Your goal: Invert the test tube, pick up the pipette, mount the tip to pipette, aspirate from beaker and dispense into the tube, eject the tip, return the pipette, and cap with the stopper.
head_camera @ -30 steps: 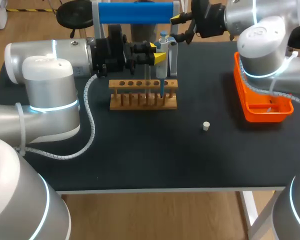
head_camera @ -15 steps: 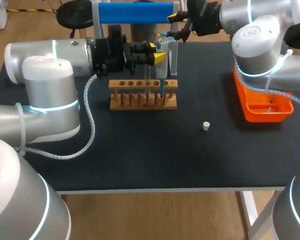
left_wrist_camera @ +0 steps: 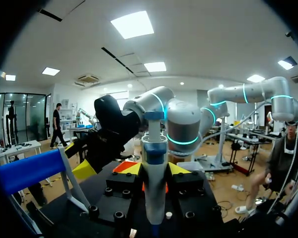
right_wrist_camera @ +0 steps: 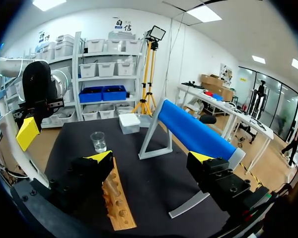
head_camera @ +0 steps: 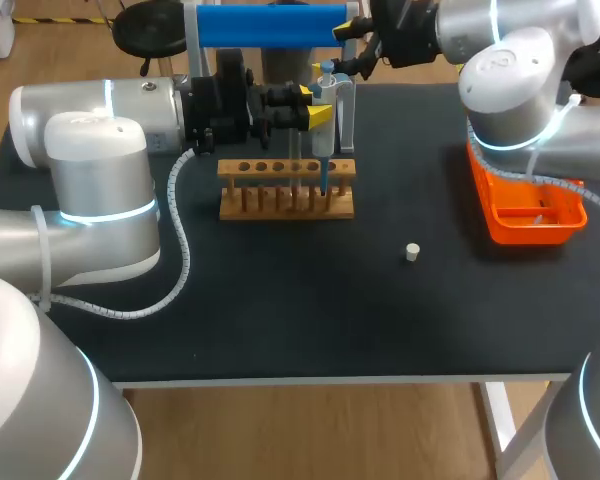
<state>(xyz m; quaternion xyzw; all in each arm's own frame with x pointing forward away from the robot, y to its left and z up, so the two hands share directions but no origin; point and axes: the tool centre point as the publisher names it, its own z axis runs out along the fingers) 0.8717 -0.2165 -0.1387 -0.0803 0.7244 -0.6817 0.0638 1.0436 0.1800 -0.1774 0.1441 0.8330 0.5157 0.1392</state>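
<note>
Left gripper (head_camera: 313,108) is clamped on the pipette (head_camera: 324,128), upright over the wooden test-tube rack (head_camera: 280,197) (tip at its right end); right gripper (head_camera: 357,50), wide open and empty, has edged leftward toward the pipette's top. Likely dispensing or about to eject the tip; the stopper (head_camera: 412,252) lies well apart, unused.

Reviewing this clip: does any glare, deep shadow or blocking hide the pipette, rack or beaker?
Head view: even light, no glare on the table; the pipette, gripped in the left hand, and the rack under it show plainly. Left wrist view: bright ceiling lamps overhead, yet the pipette is well lit. Right wrist view: the beaker and rack show unshadowed near the open right hand.
</note>
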